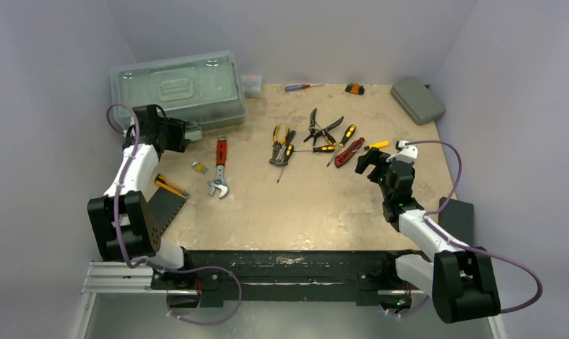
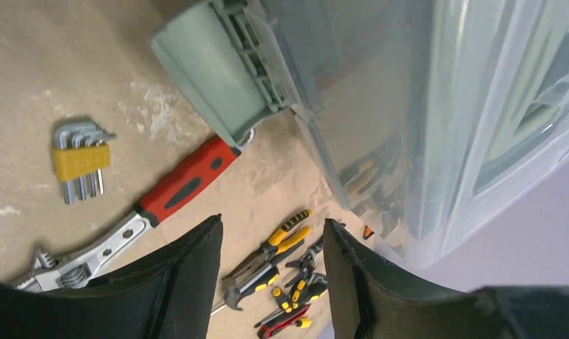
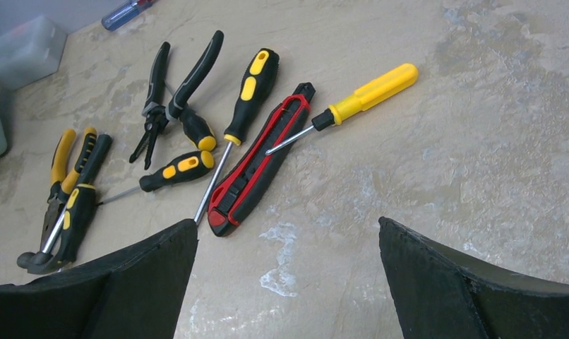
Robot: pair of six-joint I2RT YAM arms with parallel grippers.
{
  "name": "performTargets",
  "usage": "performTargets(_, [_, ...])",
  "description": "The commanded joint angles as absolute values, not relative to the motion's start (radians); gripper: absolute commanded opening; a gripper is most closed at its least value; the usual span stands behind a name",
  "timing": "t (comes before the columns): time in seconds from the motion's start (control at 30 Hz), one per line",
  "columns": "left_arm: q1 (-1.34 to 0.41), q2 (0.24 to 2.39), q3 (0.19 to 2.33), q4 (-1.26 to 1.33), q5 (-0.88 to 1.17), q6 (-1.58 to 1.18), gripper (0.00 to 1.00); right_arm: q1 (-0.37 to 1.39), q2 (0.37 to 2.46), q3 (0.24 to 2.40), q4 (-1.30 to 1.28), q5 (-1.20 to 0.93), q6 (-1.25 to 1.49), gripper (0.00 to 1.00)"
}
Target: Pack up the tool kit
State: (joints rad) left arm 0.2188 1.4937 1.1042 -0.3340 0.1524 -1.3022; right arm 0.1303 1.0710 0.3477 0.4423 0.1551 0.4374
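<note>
Pale lilac walls close in a scuffed beige table [image 1: 324,212], and the toolbox [image 1: 176,85] sits at its far left corner with the translucent lid down. My left gripper [image 2: 272,226] hovers right at the box's front, just short of the grey-green latch [image 2: 211,78], which juts out from the box wall. Its fingers stand partly apart with only bare table and distant tools showing between them, so it grasps nothing. Below that hand lie the red-handled adjustable wrench [image 2: 186,180] and, just beside it, the hex keys [image 2: 80,159] in their yellow holder, neither one touching the box. My right gripper [image 3: 287,226] hangs over the table's right-hand part with its fingers spread wide and nothing in them. Ahead of it a cluster of loose tools lies flat on the table: the yellow screwdriver [image 3: 370,92] has its shaft resting across the red and black utility knife [image 3: 257,162], a black and yellow screwdriver [image 3: 246,92] lies alongside the knife, and the black pliers [image 3: 176,85] lie further left (one handle crosses a stubby screwdriver). At the far right corner, well apart from everything, sits the small flat grey case [image 1: 417,99].
</note>
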Motion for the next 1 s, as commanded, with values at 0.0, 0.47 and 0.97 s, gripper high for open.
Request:
performTargets(0.0, [0.193, 1.427, 1.133, -0.345, 0.123, -1.321, 0.53, 0.131, 1.060, 0.352, 0.486, 0.139, 0.447, 0.99])
performTargets(0.47, [0.270, 1.416, 1.455, -0.464, -0.200, -0.961, 0.79, 0.132, 1.061, 0.347, 0.492, 0.131, 0.451, 0.99])
performTargets(0.97, [0.271, 1.735, 1.821, -0.124, -0.416, -0.458, 0.79, 0.132, 1.091, 0.347, 0.518, 0.084, 0.487, 0.99])
